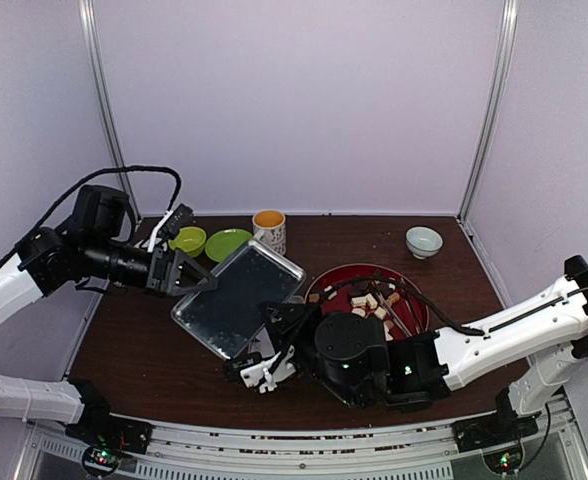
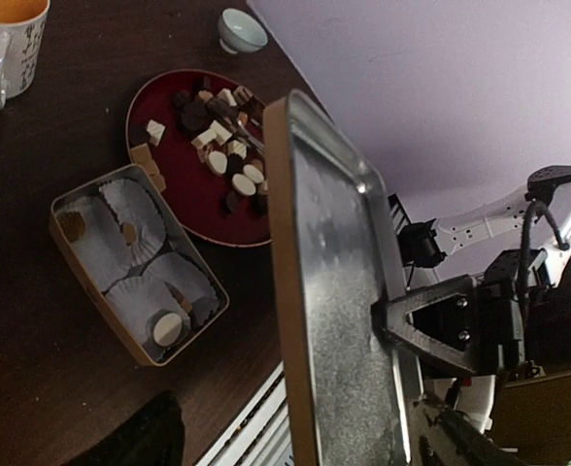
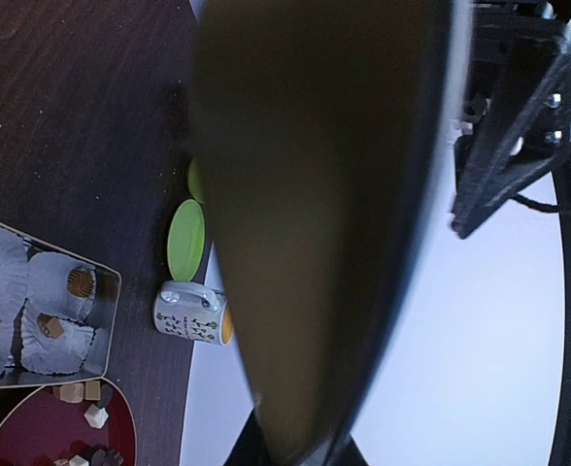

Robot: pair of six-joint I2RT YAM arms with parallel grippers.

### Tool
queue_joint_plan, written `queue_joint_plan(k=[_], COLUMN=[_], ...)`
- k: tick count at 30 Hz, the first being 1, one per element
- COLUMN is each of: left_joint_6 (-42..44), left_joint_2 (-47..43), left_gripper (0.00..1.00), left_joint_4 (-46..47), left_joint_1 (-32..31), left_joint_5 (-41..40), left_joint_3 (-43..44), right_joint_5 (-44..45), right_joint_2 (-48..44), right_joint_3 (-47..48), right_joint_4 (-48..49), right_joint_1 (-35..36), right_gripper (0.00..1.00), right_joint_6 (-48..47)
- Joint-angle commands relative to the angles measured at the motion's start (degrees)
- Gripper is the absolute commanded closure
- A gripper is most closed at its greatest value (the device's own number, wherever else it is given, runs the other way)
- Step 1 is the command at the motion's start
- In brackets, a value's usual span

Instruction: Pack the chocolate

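The chocolate (image 1: pixel 374 300) lies as several dark, tan and white pieces on a red plate (image 1: pixel 339 275), which also shows in the left wrist view (image 2: pixel 145 97). A tin box (image 2: pixel 96 286) lined with white paper liners holds a white oval piece (image 2: pixel 167 328) and three tan pieces. In the top view the box is hidden under a silver lid (image 1: pixel 239 295). My left gripper (image 1: pixel 189 275) is open beside the lid's left edge. My right gripper (image 1: pixel 257 368) is shut on the lid's right edge and holds it tilted above the table; the lid's underside (image 3: pixel 315 194) fills its view.
Thin silver tongs (image 1: pixel 399 315) rest on the red plate. A mug (image 1: pixel 269 230) and two green dishes (image 1: pixel 224 243) stand at the back. A pale bowl (image 1: pixel 423 241) sits at the back right. Grey walls close in the table.
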Motion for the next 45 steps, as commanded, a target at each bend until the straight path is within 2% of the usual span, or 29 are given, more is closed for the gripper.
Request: queue_joint_plan(k=[1,4,7,11,15,18,21,27,30,33,37,40,45], left_joint_6=[-1.2,1.0,9.2,18.8,25.2,29.9,32.5,32.6,30.4,25.2,18.4,14.0,8.2], left_joint_2=[-5.9,-9.5,-13.5,-21.2,-27.9,-30.3,-30.7,-26.9,-22.9,-18.6,-13.1,-9.8,-8.8], left_gripper=[0.11,0.07,0.07,0.07,0.02,0.02,0.02,0.02,0.02,0.03,0.06,0.14,0.25], left_joint_4=[8.8,9.6,9.0,12.3,20.2,26.4,32.0,44.2,47.9,50.5,56.0,61.5,69.0], left_joint_1=[0.9,1.3,1.3,1.3,1.3,1.3,1.3,1.2,1.2,1.2,1.1,1.0,0.6], left_joint_5=[-1.9,-5.4,-8.2,-13.7,-15.6,-11.7,-7.1,0.0,0.8,2.6,10.3,15.2,17.9], left_joint_3=[1.6,3.3,4.1,0.5,-5.8,-10.5,-14.8,-22.2,-22.5,-20.2,-18.9,-19.9,-23.3], right_joint_5=[1.7,0.9,-3.1,-11.2,-24.9,-38.0,-50.6,-71.6,-79.4,-82.6,-85.8,-86.5,-86.9], right_joint_2=[-0.8,-2.1,-5.1,-9.7,-14.1,-17.5,-20.7,-22.8,-21.1,-18.1,-15.2,-14.0,-11.9], right_joint_3=[-1.0,-0.5,0.5,1.1,3.0,3.7,2.4,-0.3,1.5,5.3,7.8,7.7,7.5], right_joint_4=[-0.7,-3.7,-10.9,-18.0,-25.7,-28.5,-27.1,-19.4,-19.8,-24.2,-25.1,-22.8,-19.2], right_joint_1=[0.4,0.4,0.4,-0.3,-3.5,-8.2,-13.4,-22.5,-24.6,-24.9,-25.3,-25.5,-27.0], right_gripper=[0.96,1.00,1.00,1.00,1.00,1.00,1.00,1.00,1.00,1.00,1.00,1.00,1.00], right_joint_6=[3.6,7.4,15.0,26.1,39.9,49.2,58.6,74.8,79.9,81.5,83.9,86.0,90.2])
